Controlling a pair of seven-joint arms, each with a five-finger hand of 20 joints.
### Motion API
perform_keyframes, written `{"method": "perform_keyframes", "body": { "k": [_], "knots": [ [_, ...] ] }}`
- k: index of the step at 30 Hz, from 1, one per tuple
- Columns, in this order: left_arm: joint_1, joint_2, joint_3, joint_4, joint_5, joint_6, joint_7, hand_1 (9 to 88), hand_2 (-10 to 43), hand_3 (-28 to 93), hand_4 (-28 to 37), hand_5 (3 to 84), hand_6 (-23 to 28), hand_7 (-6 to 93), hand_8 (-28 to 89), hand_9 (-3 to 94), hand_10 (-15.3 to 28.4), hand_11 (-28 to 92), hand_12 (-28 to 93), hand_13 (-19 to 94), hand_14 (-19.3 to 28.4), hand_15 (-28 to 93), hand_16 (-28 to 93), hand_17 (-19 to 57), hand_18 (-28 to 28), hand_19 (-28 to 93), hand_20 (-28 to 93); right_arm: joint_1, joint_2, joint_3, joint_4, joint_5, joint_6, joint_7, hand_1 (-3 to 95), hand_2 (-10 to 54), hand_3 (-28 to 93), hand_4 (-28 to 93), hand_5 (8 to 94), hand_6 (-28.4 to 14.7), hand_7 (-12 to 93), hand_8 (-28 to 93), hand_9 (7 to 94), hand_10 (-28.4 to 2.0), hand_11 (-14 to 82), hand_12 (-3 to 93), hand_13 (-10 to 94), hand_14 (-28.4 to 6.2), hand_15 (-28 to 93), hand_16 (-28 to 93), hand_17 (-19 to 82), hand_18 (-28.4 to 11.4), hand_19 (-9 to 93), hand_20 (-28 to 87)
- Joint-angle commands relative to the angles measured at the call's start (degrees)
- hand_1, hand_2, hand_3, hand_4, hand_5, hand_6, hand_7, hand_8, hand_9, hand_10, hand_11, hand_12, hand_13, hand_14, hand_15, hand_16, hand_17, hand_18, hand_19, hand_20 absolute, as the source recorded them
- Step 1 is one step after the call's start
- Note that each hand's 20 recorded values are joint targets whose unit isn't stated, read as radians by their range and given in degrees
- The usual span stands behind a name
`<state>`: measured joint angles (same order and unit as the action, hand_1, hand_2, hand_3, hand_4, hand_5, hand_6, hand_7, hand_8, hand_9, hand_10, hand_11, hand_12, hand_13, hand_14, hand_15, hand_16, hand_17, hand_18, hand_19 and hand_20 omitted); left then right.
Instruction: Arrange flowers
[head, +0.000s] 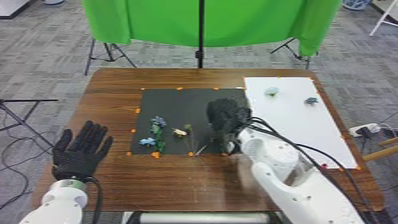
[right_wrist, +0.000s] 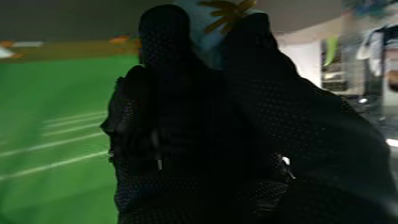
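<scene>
Head view: arranging looks partway done, two blooms (head: 311, 100) on the white sheet (head: 289, 120), other flowers (head: 147, 142) on the black mat (head: 182, 102), the right hand (head: 229, 116) pinching a pale-blue flower (right_wrist: 211, 30).

Bright head view, dimmer right wrist view

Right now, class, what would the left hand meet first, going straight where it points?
For the left hand, the way over the brown table looks free, left of the dark mat, though height is unclear.
</scene>
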<state>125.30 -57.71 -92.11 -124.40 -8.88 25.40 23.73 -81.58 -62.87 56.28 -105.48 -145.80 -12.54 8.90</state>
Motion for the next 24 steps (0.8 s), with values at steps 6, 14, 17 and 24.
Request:
{"method": "perform_keyframes", "body": {
  "k": [6, 14, 17, 24],
  "knots": [
    [1.13, -0.65, 0.26, -0.36, -0.65, 1.36, -0.67, 25.3, 18.1, 75, -28.3, 48.3, 9.3, 16.2, -11, 41.7, 14.5, 26, 10, 34, 12.9, 31, -6, -5.6, 13.5, 40, 14, -1.34, -0.10, -1.10, -1.92, -0.23, -1.40, -0.47, 61.3, -9.5, 68, -28, 74.7, -0.9, 28, -1, 82.3, -11.9, 8.9, 39.7, 71, -8.0, 33, 43, 34, -18.9, 80, 44],
    [1.41, -0.69, 0.72, -0.52, -0.86, 1.49, -0.91, 25.3, 18.1, 75, -28.3, 48.4, 9.3, 16.2, -11, 41.9, 14.6, 26, 10, 34, 13.0, 31, -7, -5.6, 13.4, 40, 14, -1.77, -1.15, -0.94, -2.50, -0.10, -1.58, -0.25, 60.5, -9.5, 68, -28, 73.3, -1.3, 25, -2, 80.4, -12.0, 7.4, 37.4, 70, -7.8, 34, 42, 33, -19.0, 80, 44],
    [1.22, -0.80, 0.85, -0.46, -1.23, 1.46, -0.95, 25.3, 18.1, 75, -28.3, 48.4, 9.3, 16.2, -11, 41.9, 14.5, 26, 10, 34, 13.0, 31, -7, -5.6, 13.5, 40, 14, -1.90, -2.13, -0.66, -2.28, 0.38, -2.34, 0.22, 59.8, -9.5, 68, -28, 72.8, -1.2, 23, -2, 79.2, -11.7, 7.5, 35.8, 69, -8.1, 35, 41, 33, -19.0, 80, 44],
    [0.94, -0.65, 0.96, -0.39, -1.41, 1.35, -0.95, 25.3, 18.2, 75, -28.3, 48.5, 9.3, 16.2, -11, 41.9, 14.5, 26, 10, 34, 13.0, 31, -7, -5.5, 13.5, 40, 14, -2.21, -2.54, 0.23, -2.87, -0.21, -6.77, 2.42, 60.9, -9.5, 68, -28, 67.3, 0.9, 15, -7, 72.3, -11.5, 11.0, 24.2, 68, -7.6, 33, 42, 31, -19.4, 79, 44]
  ]
}}
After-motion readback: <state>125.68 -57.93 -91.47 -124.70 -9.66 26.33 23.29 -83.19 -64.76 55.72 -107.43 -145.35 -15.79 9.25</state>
